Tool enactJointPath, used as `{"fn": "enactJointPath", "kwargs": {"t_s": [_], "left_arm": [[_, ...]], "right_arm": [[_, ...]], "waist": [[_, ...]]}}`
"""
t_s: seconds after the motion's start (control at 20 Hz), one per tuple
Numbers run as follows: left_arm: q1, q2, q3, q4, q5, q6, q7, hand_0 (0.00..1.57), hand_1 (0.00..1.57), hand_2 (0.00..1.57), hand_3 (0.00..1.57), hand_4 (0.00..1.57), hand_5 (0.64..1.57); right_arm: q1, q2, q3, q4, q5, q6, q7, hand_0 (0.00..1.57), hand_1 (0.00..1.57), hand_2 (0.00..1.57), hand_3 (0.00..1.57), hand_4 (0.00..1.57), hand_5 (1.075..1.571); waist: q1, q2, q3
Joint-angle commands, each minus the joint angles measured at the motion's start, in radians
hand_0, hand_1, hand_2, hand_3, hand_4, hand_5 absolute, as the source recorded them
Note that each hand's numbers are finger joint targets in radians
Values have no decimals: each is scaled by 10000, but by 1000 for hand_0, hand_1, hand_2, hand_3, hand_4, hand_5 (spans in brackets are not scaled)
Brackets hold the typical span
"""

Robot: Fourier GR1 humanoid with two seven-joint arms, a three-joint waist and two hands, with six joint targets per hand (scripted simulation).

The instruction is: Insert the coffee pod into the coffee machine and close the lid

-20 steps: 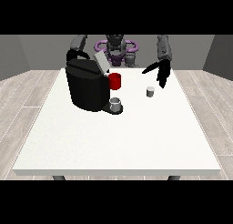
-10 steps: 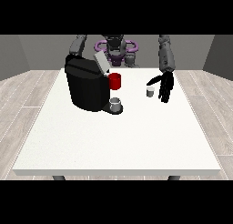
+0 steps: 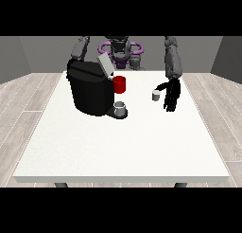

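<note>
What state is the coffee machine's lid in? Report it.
Open. The lid stands tilted up at the top of the black coffee machine, not lying flat. The coffee pod sits on the table, outside the machine.

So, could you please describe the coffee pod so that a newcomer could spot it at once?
Start at the black coffee machine on the white table, then look to the view's right, past its red part. The coffee pod is the small pale cylinder standing alone on the table, just beside the black hand. Unlike the grey cup, it stands clear of the machine.
</note>
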Motion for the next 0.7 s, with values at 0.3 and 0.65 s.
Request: {"fn": "enactJointPath", "kwargs": {"t_s": [0.3,0.65], "left_arm": [[-851,-106,143,1436,-255,-487,-298,0,0,188,0,0,1571],[-596,-1135,-475,1049,-1107,872,-264,1071,1071,1147,1082,0,1571]], "right_arm": [[-236,303,112,181,152,-357,50,0,0,0,0,388,1571],[-279,256,-143,887,67,-358,-348,0,0,0,0,379,1571]], "waist": [[-18,103,-60],[9,-167,-55]]}}
